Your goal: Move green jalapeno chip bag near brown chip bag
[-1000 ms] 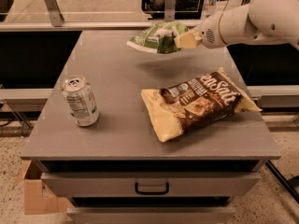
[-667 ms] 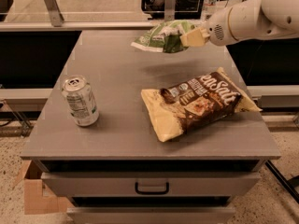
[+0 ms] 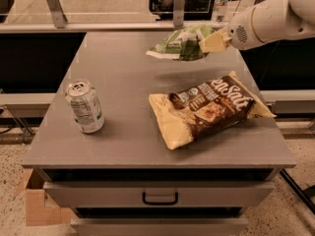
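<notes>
The grey table (image 3: 123, 146) fills the middle of the frame; its front drawer (image 3: 98, 196) at the bottom is closed, so nothing inside it shows. The white robot arm (image 3: 275, 16) reaches in from the upper right corner. The brown chip bag (image 3: 211, 107) lies flat right of centre, its cream-yellow end pointing to the lower left and its lettered end to the right edge of the tabletop. The green jalapeno chip bag (image 3: 179, 44) hangs above the far part of the table, upper centre, clear of the surface (a soft shadow lies on the top beneath it); it sits well apart from the brown bag, further up the frame. A green-and-white soda can (image 3: 85, 106) stands upright at centre left, on its own. The gripper (image 3: 210, 42), upper right of centre, pinches the right end of the green bag between its cream fingers. A cardboard box (image 3: 37, 208) peeks out at the lower left on the floor; its contents cannot be made out.
</notes>
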`<state>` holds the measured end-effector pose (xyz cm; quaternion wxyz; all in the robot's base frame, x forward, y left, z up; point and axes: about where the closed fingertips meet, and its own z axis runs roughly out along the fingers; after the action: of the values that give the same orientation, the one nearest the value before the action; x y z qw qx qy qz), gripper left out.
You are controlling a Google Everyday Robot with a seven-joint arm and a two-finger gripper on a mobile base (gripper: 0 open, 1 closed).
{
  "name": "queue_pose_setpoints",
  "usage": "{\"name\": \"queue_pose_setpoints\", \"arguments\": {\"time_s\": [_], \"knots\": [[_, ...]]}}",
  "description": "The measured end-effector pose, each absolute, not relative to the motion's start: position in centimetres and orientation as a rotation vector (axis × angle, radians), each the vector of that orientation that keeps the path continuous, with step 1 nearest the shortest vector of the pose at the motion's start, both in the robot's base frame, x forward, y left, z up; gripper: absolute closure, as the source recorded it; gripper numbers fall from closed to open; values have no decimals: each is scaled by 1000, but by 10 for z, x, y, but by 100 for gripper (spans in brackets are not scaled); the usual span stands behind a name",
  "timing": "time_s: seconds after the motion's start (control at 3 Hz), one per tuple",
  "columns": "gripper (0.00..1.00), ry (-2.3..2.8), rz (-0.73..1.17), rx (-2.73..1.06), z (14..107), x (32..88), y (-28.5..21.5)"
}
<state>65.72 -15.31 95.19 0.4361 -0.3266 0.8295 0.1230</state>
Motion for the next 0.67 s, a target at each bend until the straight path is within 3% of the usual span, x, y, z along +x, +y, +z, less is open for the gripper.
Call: {"name": "queue_pose_setpoints", "arguments": {"time_s": [0.33,0.67], "knots": [[53,2103,300,-791,951,647,-160],[22,2126,347,-791,958,632,-157]]}}
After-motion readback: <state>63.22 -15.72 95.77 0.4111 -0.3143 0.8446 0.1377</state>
